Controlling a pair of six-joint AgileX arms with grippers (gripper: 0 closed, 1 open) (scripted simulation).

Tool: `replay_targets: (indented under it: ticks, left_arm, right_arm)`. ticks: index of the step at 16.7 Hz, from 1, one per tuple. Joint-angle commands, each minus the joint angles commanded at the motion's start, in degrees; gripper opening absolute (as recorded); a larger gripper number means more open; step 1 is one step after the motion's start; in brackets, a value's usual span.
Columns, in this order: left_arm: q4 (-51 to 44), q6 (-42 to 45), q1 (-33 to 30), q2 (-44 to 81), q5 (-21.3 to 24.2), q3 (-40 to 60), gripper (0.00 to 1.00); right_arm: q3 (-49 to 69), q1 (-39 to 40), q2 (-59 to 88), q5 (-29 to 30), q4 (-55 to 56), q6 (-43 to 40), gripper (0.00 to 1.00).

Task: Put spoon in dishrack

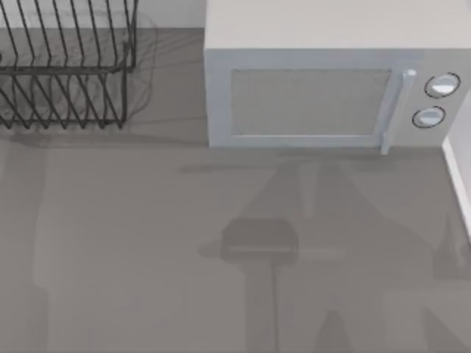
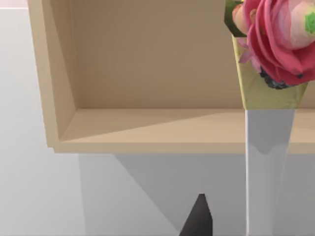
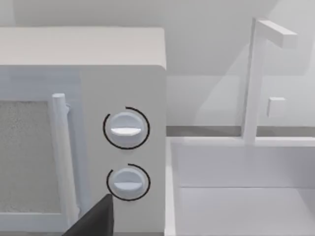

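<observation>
Dishrack and microwave on my surface.
Dishrack (image 1: 66,66) sits back left, microwave (image 1: 324,88) beside it (each claw's opening I cannot tell).

Top view looks down on table (image 1: 147,257), dishrack (image 1: 66,66), microwave (image 1: 324,88); right wrist view faces microwave dials (image 3: 126,128) closely; left wrist view faces a shelf (image 2: 147,132).

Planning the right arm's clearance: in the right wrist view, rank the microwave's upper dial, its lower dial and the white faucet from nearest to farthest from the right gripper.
Measured from the right gripper:
1. the lower dial, on the microwave's front panel, just past the gripper.
2. the upper dial, one step up the same panel.
3. the white faucet, beyond the microwave's corner, over the basin.
</observation>
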Motion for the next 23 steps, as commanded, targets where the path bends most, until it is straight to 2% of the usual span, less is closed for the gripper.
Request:
replay_targets:
  ticks: [5,8,11,16,23]
  left_arm:
    - [24.13,0.23,-2.46,18.19,-2.00,-4.63,0.00]
    - [34.16,0.15,-3.76,25.79,-3.07,-7.35,0.00]
    - [38.81,0.01,-4.45,29.55,-3.73,-8.93,0.00]
    - [39.10,0.00,-4.49,29.78,-3.77,-9.04,0.00]
    - [39.10,0.00,-4.49,29.78,-3.77,-9.04,0.53]
  right_arm:
    - [0.00,0.00,0.00,0.00,0.00,0.00,1.00]
    - [0.00,0.00,0.00,0.00,0.00,0.00,1.00]
    - [0.00,0.00,0.00,0.00,0.00,0.00,1.00]
    - [0.00,0.00,0.00,0.00,0.00,0.00,1.00]
    - [0.00,0.00,0.00,0.00,0.00,0.00,1.00]
